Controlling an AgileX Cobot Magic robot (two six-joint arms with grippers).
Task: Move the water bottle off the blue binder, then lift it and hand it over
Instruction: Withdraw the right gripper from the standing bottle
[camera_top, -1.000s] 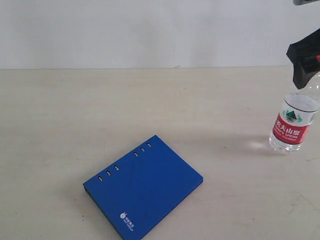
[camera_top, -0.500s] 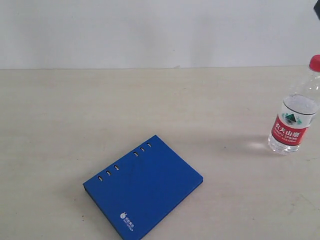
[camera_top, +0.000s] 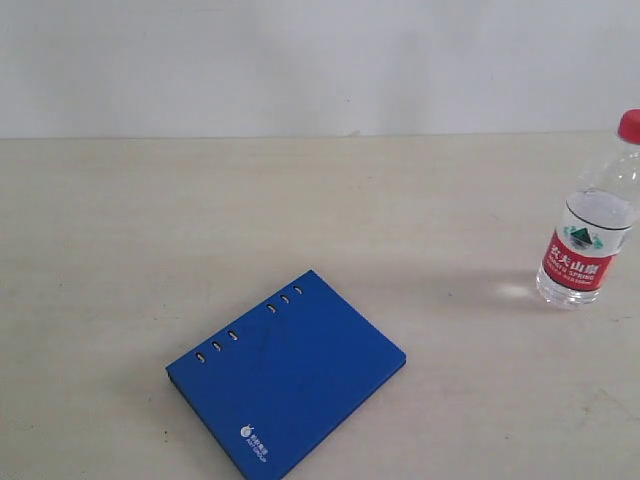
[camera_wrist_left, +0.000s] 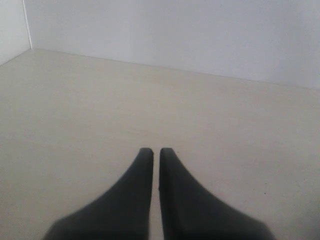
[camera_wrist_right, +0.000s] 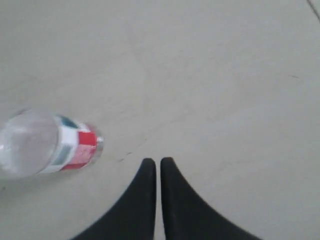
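Well to the right of the blue binder (camera_top: 286, 378) and farther back: the water bottle (camera_top: 588, 235), upright on the pale table (camera_top: 120, 250), red cap (camera_top: 629, 125) on top, long axis vertical. Stands fully apart from the binder, touching nothing but the tabletop. Looks, then, like the first step done, with the lift and handover yet to come.

Shows in the right wrist view too, from above, off to one side of the right gripper (camera_wrist_right: 158, 161) and apart from it, not in line with the fingertips. Calls, by this judgement, for a swing toward the bottle and a spreading of the jaws before any grasp there. Pressed together at present, only a thin slit between the two dark fingers, holding nothing. Same for the left gripper (camera_wrist_left: 155, 151): fingers pressed together, empty, facing bare table and wall, with neither bottle nor binder in its view. Puts the right arm nearer the bottle, most likely. Cannot tell which arm sits nearer the binder, with neither arm in the exterior view.

Against a second ago: gone from the bottle's top, the dark gripper then over cap and neck. Half a second back, just a dark corner of it, far right of the binder and high up. Now nothing there, the cap bare. Bottle and binder otherwise in the same places.
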